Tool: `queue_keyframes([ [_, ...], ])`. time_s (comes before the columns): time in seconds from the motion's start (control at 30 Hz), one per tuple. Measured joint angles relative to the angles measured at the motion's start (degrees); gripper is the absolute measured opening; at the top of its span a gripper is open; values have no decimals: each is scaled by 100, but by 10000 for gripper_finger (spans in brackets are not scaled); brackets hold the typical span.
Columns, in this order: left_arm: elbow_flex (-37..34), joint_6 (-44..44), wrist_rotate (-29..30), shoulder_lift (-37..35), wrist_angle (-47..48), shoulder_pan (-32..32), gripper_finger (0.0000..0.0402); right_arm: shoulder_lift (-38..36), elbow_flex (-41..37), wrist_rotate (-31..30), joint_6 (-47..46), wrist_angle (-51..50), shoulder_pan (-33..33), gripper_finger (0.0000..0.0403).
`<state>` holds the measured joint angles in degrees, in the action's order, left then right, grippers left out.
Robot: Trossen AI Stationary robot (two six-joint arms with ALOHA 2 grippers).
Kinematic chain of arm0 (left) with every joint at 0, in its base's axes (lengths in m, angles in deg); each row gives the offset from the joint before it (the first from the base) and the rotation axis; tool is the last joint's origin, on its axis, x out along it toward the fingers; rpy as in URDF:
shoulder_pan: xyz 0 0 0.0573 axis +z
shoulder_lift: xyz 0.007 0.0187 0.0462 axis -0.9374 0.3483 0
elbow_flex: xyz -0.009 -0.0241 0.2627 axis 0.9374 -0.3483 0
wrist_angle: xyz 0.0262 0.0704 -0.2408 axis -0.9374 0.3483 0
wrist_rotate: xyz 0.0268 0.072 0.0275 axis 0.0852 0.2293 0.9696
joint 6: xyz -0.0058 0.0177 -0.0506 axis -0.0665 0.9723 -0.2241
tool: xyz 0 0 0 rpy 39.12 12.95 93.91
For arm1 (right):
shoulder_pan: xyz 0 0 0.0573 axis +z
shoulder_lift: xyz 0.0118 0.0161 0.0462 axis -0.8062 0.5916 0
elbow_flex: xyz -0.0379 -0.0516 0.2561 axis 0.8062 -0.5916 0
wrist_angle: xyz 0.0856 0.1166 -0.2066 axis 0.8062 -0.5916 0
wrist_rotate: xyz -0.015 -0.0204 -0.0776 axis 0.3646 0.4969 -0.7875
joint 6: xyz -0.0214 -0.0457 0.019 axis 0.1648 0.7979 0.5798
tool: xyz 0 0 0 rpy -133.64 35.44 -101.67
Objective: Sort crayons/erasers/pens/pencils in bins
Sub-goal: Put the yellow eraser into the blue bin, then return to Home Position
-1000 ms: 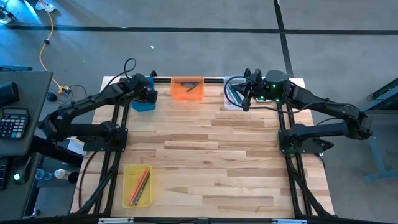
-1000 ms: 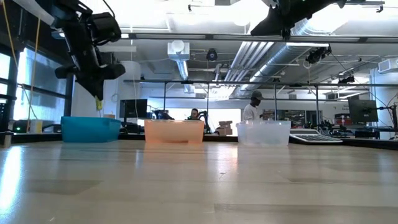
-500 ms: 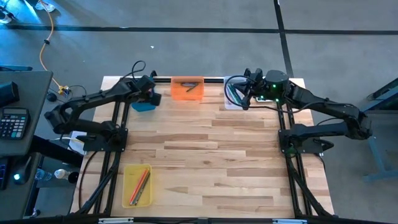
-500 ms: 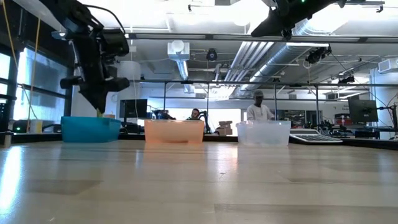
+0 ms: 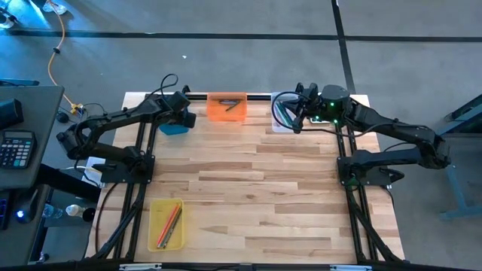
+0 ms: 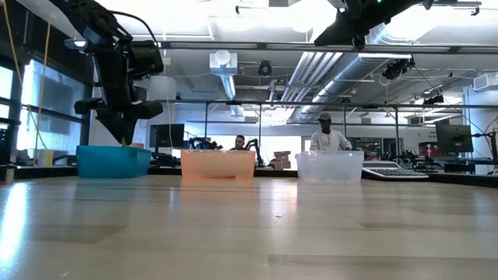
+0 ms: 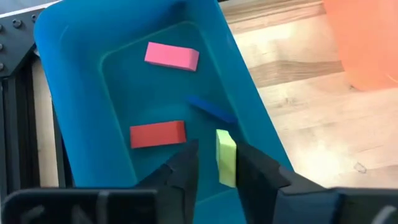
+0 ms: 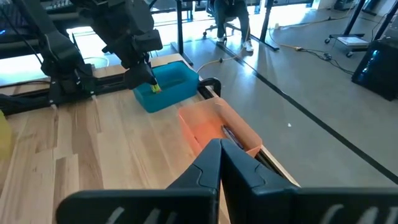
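Note:
My left gripper (image 5: 178, 114) hangs just above the blue bin (image 5: 175, 128) at the table's far left, opening to let go of a small yellow-green eraser (image 7: 226, 157). Inside the blue bin (image 7: 93, 81) lie a pink eraser (image 7: 172, 56), a red eraser (image 7: 158, 134) and a dark blue piece (image 7: 211, 109). In the low view the eraser (image 6: 124, 142) shows right over the bin's rim. My right gripper (image 8: 219, 149) is shut on nothing and waits high over the clear bin (image 5: 280, 113), which holds pens. My left gripper is letting go of the yellow-green eraser (image 7: 227, 168) between its two fingers, coming from above and pointing down. The eraser stands on end against one finger (image 7: 252, 171), and part of it reaches past the fingertips. It is lifted clear, just over the blue bin's rim.
The orange bin (image 5: 227, 107) with dark sticks stands between the blue and clear bins along the far edge. The yellow bin (image 5: 166, 223) with pencils sits at the near left. A calculator (image 5: 16, 147) lies on a side table. People are in the room beyond.
My left gripper has come down toward the blue bin, carrying the yellow-green eraser from well above the rim to just over it. The right arm has kept still.

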<state>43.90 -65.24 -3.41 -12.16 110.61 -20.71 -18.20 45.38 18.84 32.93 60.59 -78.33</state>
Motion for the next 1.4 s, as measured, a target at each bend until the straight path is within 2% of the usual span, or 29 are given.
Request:
queue_keyframes([
  [0.2, 0, 196, -12, -1, 1, 0, 115, 0, 0, -24, -11, -4, 0, 0],
  [0.63, 0, 1064, -211, -29, 45, -73, 138, -12, 0, -941, -145, -15, -2, 0],
  [0.77, 0, 1069, -210, -182, -3, -108, 161, -17, 2, -949, -173, -9, -2, 0],
  [0.97, 0, 1220, -6, -604, -11, -107, 180, 1, 4, -987, -697, 18, 0, 0],
  [1.1, 0, 1339, -47, -1011, -78, -105, 163, -137, 4, -997, -585, 134, -5, 0],
  [1.23, -14, 1549, -175, -1513, -266, -110, 121, -457, 4, -1145, -489, 93, -99, 0],
  [1.4, -364, 1668, -502, -2190, -1514, -270, 58, -1006, 4, -1215, -93, -33, -256, 0],
])
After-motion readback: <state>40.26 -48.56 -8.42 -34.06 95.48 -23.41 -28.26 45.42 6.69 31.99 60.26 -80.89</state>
